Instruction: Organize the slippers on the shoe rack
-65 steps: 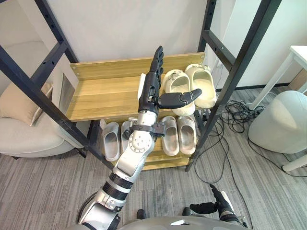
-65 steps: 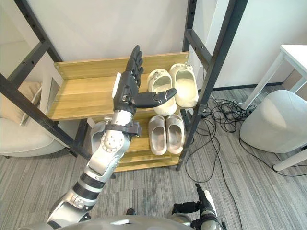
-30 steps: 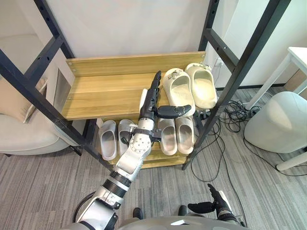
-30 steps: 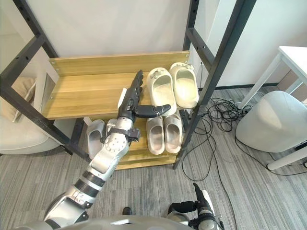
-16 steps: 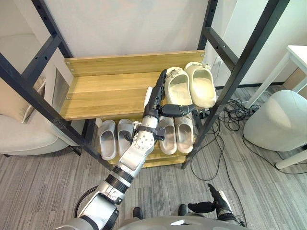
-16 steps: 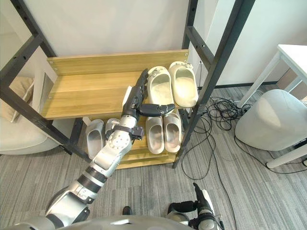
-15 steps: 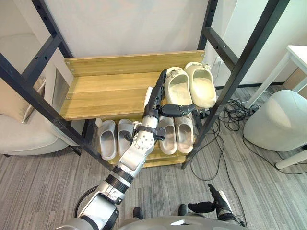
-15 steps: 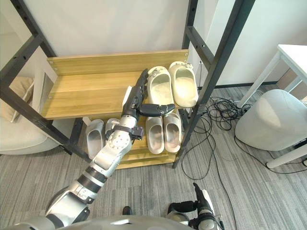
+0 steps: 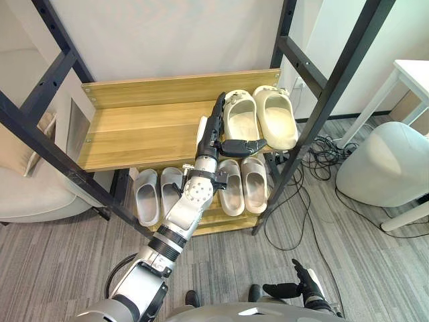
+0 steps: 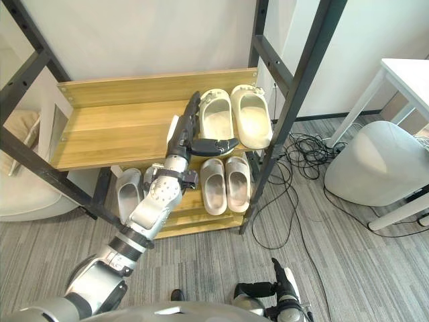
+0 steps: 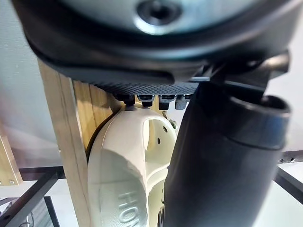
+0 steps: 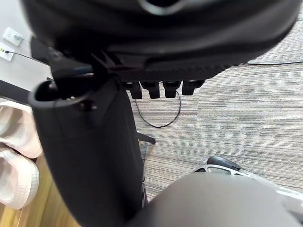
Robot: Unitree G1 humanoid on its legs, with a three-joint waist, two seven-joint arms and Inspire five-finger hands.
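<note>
You are reaching your left hand (image 9: 213,134) onto the upper wooden shelf of the shoe rack (image 9: 147,131), where a pair of cream slippers (image 9: 277,117) is sitting at the rack's right end, toes pointing toward the rack's back board. The hand is holding nothing. Its fingers are stretching straight along the side of the inner cream slipper (image 9: 240,115), the one nearer the rack's middle, apparently touching it, and the thumb is lying across that slipper's heel near the rack's front edge. On the rack's lower shelf, grey slippers (image 9: 157,194) are lying toward the left end and beige slippers (image 9: 242,186) directly beneath the cream ones. Your right hand (image 9: 295,290) is hanging low, well in front of the rack, fingers relaxed and empty. This is looking like a squaring-up nudge. You should be pressing with the flat of the fingers, sliding the slipper snug beside its partner and parallel to the rack's side, with the thumb behind the heel so nothing is tipping off the front edge.
</note>
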